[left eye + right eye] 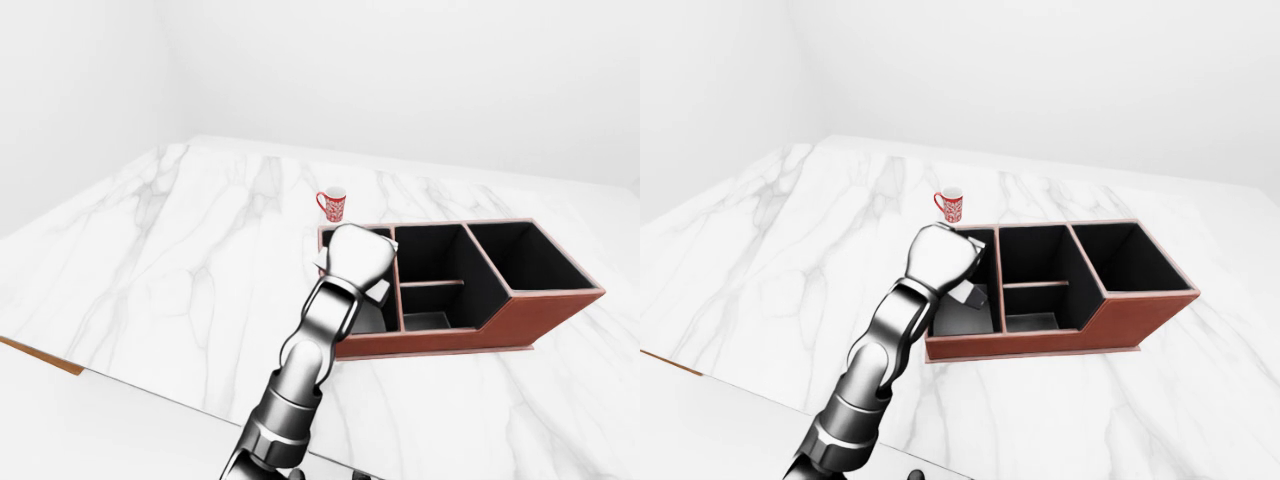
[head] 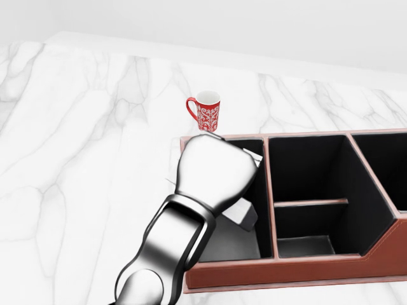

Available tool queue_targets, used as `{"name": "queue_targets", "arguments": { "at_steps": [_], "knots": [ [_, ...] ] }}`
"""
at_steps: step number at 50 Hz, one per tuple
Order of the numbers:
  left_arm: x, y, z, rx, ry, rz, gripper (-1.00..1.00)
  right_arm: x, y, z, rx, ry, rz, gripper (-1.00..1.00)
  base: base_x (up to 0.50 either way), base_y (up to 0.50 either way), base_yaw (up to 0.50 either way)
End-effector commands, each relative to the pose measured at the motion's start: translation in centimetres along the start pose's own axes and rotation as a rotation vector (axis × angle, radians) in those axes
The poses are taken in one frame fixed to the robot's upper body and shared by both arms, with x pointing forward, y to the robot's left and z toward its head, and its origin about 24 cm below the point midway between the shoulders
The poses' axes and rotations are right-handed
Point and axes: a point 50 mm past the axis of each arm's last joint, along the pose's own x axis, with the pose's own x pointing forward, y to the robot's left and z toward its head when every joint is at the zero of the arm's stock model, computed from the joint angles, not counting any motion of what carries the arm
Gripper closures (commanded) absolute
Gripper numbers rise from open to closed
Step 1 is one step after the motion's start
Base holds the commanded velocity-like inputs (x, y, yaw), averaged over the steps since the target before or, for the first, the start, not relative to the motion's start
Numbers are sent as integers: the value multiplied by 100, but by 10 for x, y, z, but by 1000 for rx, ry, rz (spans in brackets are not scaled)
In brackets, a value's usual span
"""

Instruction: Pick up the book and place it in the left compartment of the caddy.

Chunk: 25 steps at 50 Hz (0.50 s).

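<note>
Head view: the left hand [image 2: 213, 175] is seen from behind, poised over the left compartment of the caddy [image 2: 299, 270], with its chrome forearm reaching up from the bottom edge of the picture. Its fingers are turned away and hidden by the back of the hand, so it cannot be told whether they are spread or pressed together. Just under the hand, inside the left compartment, a grey slab is seen, taken to be the book [image 2: 240, 215]; it is tilted, with one corner showing to the right of the wrist and a pale surface lying toward the near wall. Whether the book is touched by the fingers cannot be told. The caddy is a reddish-brown box with black-lined compartments, set on the white marble bench [image 2: 82, 165]. A red patterned mug [image 2: 205, 110] is stood upright on the bench just beyond the caddy's far left corner, apart from it. The right hand is not shown in any view.
</note>
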Motion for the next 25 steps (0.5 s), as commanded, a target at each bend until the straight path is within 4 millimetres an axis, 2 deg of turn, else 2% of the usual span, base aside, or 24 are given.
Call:
{"name": "queue_targets", "arguments": {
  "at_steps": [1,13,16,25],
  "knots": [
    [10,-7,0,77,3,23,100,0,0,0,0,2,0,-100,0,0,0],
    [25,-31,2,76,-29,1,100,1,0,-1,0,3,-2,-100,0,0,0],
    [32,-43,-2,79,-33,-17,100,0,0,-1,0,2,-1,-100,0,0,0],
    [38,-49,-1,63,-42,-27,100,1,0,-1,0,3,-1,-100,0,0,0]
  ]
}}
